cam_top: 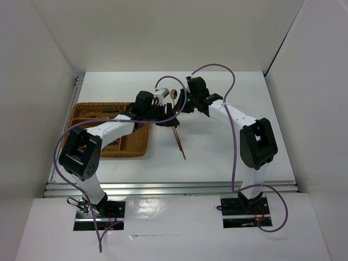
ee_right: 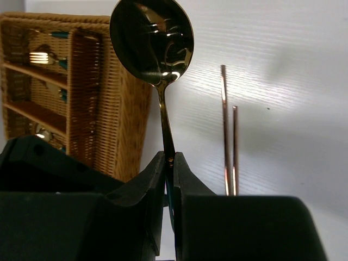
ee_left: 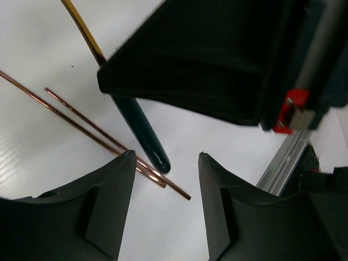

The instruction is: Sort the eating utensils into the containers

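Note:
My right gripper (ee_right: 169, 160) is shut on a spoon at its neck; the gold bowl (ee_right: 151, 41) sticks up past the fingertips. In the top view the spoon (cam_top: 174, 93) is at mid-table with the right gripper (cam_top: 186, 103) beside it. Its dark teal handle (ee_left: 142, 136) hangs down in the left wrist view, ending over two thin gold chopsticks (ee_left: 98, 128). The chopsticks lie on the table (cam_top: 179, 142) (ee_right: 228, 125). My left gripper (ee_left: 167, 157) is open and empty, just beside the handle's end (cam_top: 167, 117). The brown wicker tray (cam_top: 138, 149) lies at the left (ee_right: 109, 109).
A gold fork (ee_right: 41, 57) and other teal-handled cutlery lie in the tray's compartments. The two arms are close together, with the right wrist body (ee_left: 217, 60) to the right of the left gripper. White walls enclose the table on three sides.

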`<state>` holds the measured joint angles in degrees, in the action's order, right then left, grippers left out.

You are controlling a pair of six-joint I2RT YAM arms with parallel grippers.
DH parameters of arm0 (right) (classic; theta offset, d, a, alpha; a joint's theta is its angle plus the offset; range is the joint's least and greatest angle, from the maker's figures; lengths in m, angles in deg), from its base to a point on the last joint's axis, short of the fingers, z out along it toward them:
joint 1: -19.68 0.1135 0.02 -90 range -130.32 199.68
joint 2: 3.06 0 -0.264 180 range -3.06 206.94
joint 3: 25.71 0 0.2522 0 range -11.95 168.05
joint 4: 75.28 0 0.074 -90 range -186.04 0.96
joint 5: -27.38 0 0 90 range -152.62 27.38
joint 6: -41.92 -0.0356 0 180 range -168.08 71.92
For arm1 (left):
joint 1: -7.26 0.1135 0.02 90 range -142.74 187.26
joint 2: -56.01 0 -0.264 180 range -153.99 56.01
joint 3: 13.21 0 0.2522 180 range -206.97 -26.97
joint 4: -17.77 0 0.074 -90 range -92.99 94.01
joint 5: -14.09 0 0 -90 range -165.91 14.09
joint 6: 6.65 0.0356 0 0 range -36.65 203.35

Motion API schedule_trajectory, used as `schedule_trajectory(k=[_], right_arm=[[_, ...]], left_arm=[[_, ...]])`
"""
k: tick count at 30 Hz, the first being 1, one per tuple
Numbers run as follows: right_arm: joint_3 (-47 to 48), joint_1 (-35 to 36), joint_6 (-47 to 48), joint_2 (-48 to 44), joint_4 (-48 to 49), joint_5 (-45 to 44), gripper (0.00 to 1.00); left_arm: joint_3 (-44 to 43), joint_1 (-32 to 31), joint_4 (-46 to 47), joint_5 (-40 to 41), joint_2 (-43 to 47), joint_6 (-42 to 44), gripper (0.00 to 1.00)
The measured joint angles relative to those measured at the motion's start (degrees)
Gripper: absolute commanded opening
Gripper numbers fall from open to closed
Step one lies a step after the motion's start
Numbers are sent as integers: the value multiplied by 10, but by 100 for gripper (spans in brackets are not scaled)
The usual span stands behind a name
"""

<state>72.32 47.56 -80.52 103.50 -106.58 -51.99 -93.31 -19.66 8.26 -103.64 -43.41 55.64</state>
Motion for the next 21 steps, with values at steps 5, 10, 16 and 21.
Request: schedule_trajectory(k=[5,10,16,21], right_arm=[[-14,0,-21,-8,37,37,0],[-29,0,-33,-20,61,56,0],[-33,0,-37,-22,76,57,7],[-33,0,-38,-22,76,58,32]], left_arm=[[-10,0,9,29,-14,-13,60],[-10,0,9,55,-29,-28,41],[-15,0,9,76,-29,-41,25],[-15,-1,9,84,-29,-50,23]])
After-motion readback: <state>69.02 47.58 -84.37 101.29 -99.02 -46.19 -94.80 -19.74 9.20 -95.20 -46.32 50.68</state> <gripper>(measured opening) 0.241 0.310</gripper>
